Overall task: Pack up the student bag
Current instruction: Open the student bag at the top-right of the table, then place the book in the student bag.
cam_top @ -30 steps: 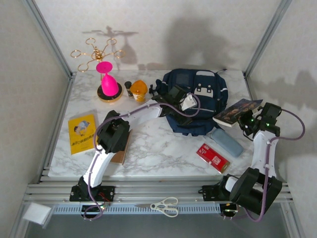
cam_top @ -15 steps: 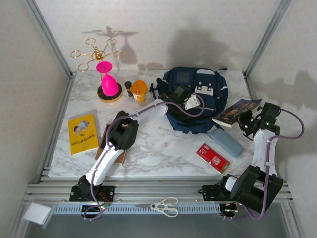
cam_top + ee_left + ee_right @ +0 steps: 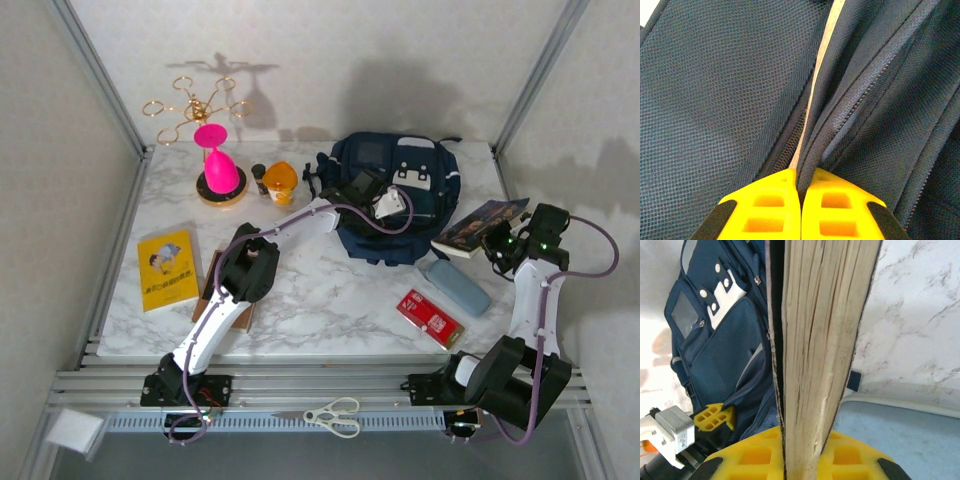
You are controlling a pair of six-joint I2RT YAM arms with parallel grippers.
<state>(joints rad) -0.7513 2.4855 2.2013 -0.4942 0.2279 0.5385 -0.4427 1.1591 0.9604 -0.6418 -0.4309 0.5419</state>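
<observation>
The student bag, navy with white patches, lies at the back middle of the table. My left gripper rests on its near side. In the left wrist view the yellow jaws of that gripper are shut on a fold of the bag's dark fabric beside a zipper. My right gripper is shut on a thick dark-covered book, held just right of the bag. The right wrist view has the book's page edge upright between the right gripper's jaws, with the bag behind it to the left.
A blue pencil case and a red box lie near the right arm. A yellow book and a brown pad sit on the left. At the back left are a pink goblet, an orange jar, and a gold stand. Scissors lie on the front rail.
My left gripper has closed from open onto the bag's fabric by the zipper, after the arm reached farther in. The bag's near edge has drawn back. The right arm barely moved.
</observation>
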